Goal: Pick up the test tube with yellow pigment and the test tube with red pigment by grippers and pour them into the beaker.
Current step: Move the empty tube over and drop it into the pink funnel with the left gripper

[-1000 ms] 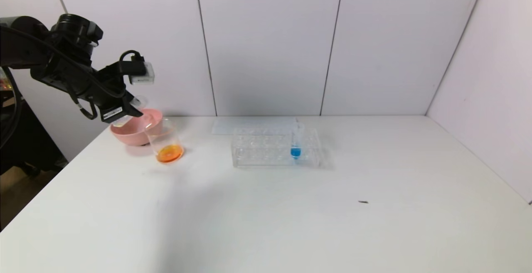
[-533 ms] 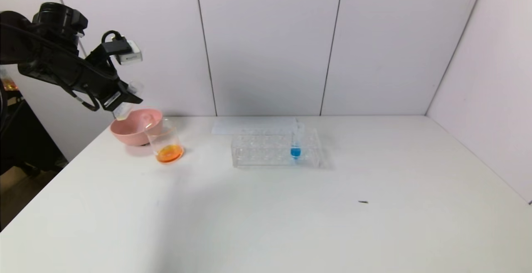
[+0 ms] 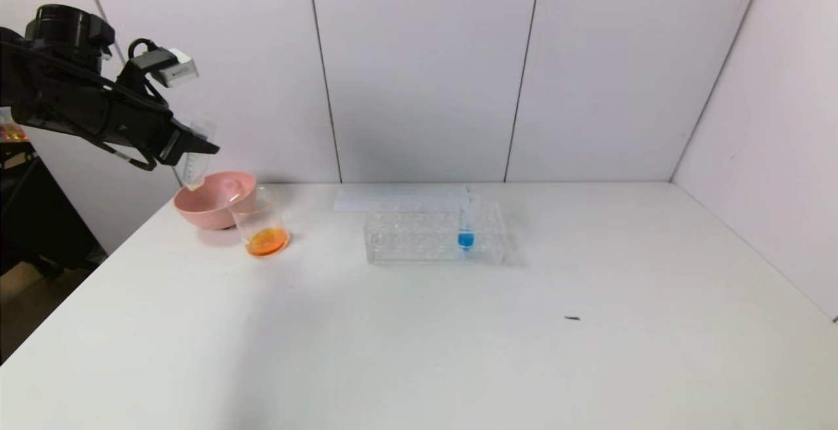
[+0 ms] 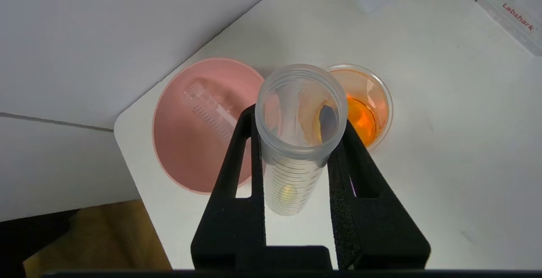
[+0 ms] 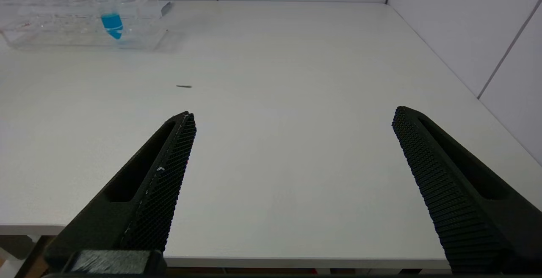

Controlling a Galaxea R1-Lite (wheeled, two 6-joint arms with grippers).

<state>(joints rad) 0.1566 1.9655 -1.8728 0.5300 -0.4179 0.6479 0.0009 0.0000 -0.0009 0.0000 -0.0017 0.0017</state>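
Now the left gripper (image 4: 296,159), clamped on an emptied clear graduated tube (image 4: 296,142) held near-upright, hovers above the pink plastic bowl's (image 3: 243,181) nine-o'clock rim.

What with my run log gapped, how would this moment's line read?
left gripper: shut on clear graduated test tube, aloft near pink round bowl | small clear beaker: orange liquid | right gripper: open, parked

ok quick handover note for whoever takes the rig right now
Left tool: shut on an emptied test tube, held above the pink bowl.
Right tool: open, idle over bare table.
Beaker: orange liquid in it, beside the bowl.
Bowl already holds one empty tube.
Rack: only the blue tube.
Done: both pours, by the look of it.
Left: probably drop the held tube in the bowl.
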